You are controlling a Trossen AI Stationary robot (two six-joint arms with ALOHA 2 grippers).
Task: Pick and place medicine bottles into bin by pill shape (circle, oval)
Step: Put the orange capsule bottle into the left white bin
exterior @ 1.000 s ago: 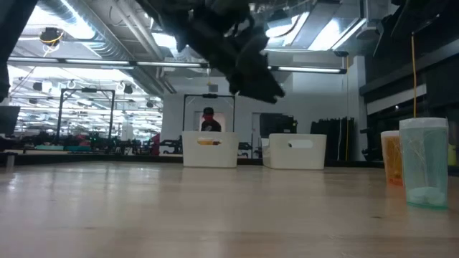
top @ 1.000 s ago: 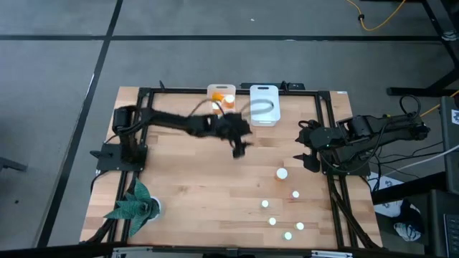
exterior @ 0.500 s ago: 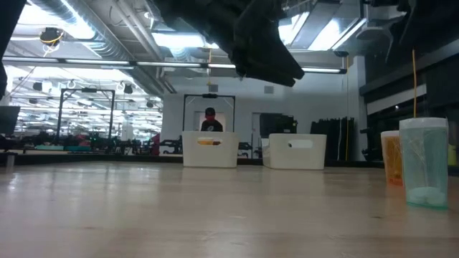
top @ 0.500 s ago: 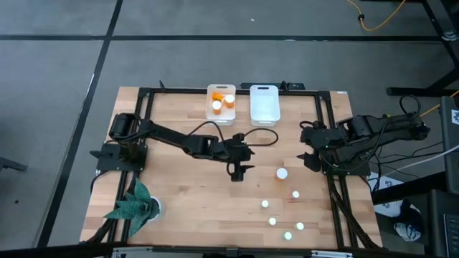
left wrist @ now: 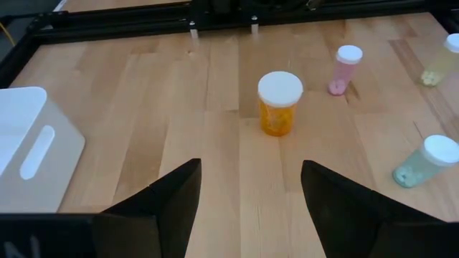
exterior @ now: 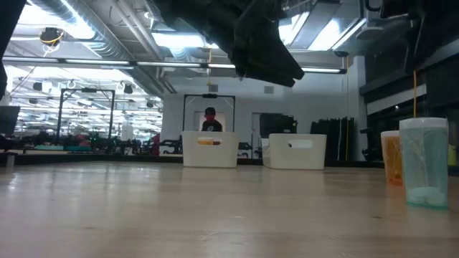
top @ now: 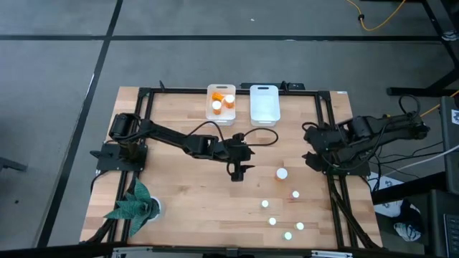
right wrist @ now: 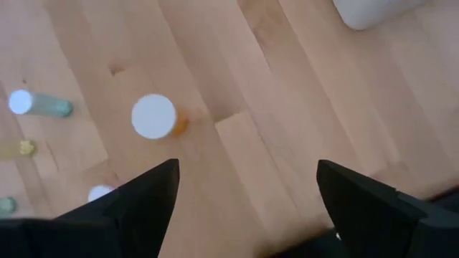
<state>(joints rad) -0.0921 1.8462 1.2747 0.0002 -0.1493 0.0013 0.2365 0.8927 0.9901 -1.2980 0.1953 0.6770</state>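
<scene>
Wooden surface (top: pixel 193 186) under me, two white bins at its far edge. My left claw (top: pixel 239 172) hangs spread and empty over the middle, an orange bottle (left wrist: pixel 280 104) standing ahead of it. Three orange bottles sit in the left bin (top: pixel 221 113). Smaller bottles dot the near right corner. My right claw (top: pixel 313 159) moves wide open by the right rail.

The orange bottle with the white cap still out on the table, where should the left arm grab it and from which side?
Grip the orange bottle across its round orange body, just under the wide white cap. It stands upright with clear wood all around it, and the left gripper already faces it with open jaws, so a level approach straight ahead looks best. The pink bottle stands apart, out of the way.
</scene>
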